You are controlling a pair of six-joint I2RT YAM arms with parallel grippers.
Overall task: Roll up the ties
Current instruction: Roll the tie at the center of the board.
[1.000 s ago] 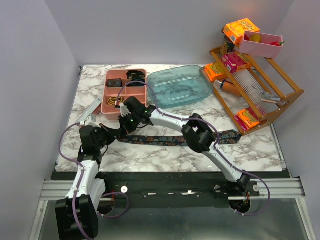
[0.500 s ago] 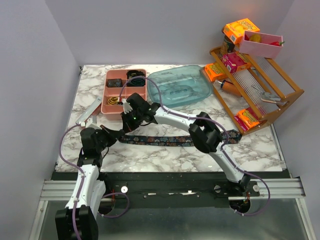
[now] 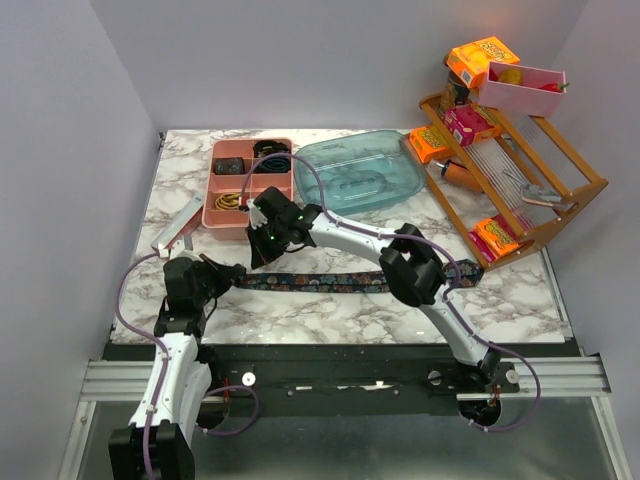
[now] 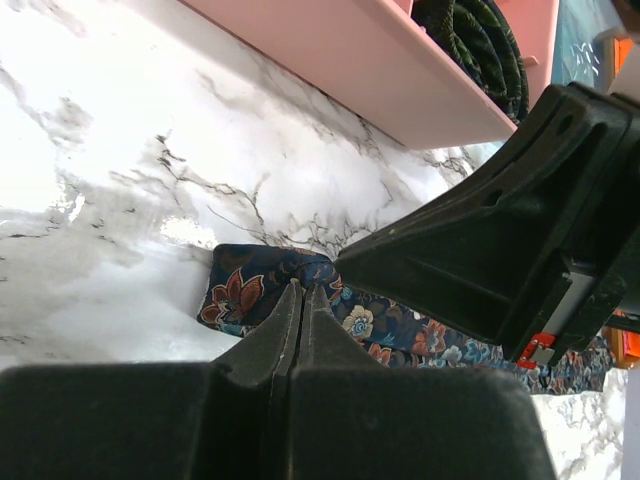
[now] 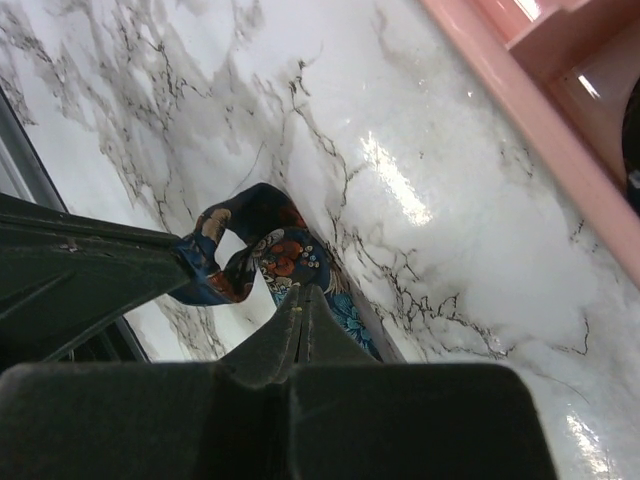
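Since a second ago the right elbow has swung toward 3 o'clock. Only the left hand point(image 4: 303, 292) pinches tight on the curled end of the tie point(image 3: 340, 281), which stretches toward 3 o'clock along the bench point(image 3: 300, 312). The edge of the pink tray point(image 4: 380, 70) lies near at 12 o'clock, with bare marble at 9 o'clock.
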